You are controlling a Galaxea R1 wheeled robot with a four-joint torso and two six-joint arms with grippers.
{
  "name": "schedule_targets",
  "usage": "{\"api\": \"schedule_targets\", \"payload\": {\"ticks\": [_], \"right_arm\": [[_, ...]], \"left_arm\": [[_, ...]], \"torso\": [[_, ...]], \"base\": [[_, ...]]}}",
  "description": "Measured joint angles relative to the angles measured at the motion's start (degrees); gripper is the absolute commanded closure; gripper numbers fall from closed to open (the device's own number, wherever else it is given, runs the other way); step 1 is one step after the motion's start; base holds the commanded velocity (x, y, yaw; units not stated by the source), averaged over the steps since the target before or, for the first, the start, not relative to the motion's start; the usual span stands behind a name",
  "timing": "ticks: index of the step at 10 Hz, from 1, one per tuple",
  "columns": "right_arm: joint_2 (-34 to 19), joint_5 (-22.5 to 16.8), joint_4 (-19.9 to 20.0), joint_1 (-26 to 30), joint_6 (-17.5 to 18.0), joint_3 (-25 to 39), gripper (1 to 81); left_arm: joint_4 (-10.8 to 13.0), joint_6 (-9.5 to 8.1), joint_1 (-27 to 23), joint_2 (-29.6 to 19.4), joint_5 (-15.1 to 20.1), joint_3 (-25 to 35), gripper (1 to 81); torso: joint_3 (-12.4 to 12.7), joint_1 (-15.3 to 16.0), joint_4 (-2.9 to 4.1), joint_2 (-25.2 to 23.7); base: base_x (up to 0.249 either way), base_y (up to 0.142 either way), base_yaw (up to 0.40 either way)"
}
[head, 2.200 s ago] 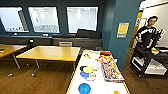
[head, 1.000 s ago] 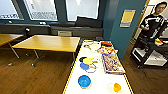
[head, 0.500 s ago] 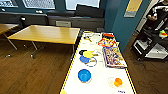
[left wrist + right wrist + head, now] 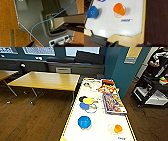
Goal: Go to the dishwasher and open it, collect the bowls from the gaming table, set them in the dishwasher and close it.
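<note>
The gaming table, long with a white top and a yellow edge, runs away from me in the head view. A bright blue bowl stands on its near left part. In the right wrist view the same bowl sits near the table's corner edge. Farther along lies a second blue round piece; I cannot tell whether it is a bowl. An orange cup stands to the right of the bowl. The dishwasher is out of view.
Colourful board-game boxes lie along the table's right side, with a yellow disc beside them. A wooden table stands to the left. A black cart and a person are at the right. The left wrist view shows my base over wooden floor.
The camera has tilted down, so the gaming table and the blue bowl show higher in the picture, at about the same size. Nothing on the table has shifted.
</note>
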Motion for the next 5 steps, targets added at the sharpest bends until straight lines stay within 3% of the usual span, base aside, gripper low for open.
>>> {"api": "schedule_targets", "payload": {"ticks": [3,5], "right_arm": [[3.8,-8.4,0.1,9.2,5.9,-5.5,1.0],[7.9,-11.7,0.1,11.9,8.7,-8.2,1.0]], "left_arm": [[0.0,-0.02,0.0,0.0,0.0,0.0,1.0],[0.0,-0.41,0.0,0.0,0.0,0.0,1.0]], "torso": [[0.0,0.0,0.00,0.0],[0.0,0.0,0.00,0.0]], "base": [[0.000,0.000,0.000],[0.000,0.000,0.000]]}}
